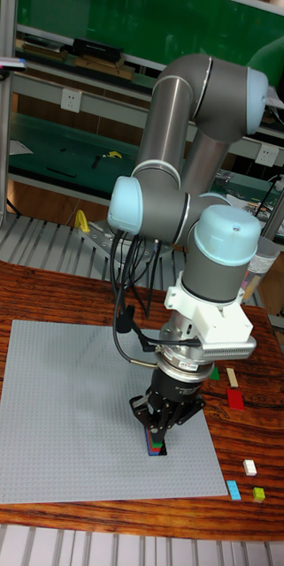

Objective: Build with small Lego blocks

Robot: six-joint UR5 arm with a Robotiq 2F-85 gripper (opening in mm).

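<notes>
Single arm (195,115) is folded over itself: grey upper links slope down from upper right, pale blue caps at the joints. Wrist (214,292) points straight down with a white box mounted on its side. Black cables loop along its left. Black claw (162,435) hangs vertical, fingers drawn close together at the tip.

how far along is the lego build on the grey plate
Early on. Done: a small stack of blocks, blue, red and green, stands on the grey baseplate. In hand: the gripper is down right over that stack; whether it holds a block is hidden. Left: loose blocks on the table, a red one, white, blue and yellow-green.
</notes>
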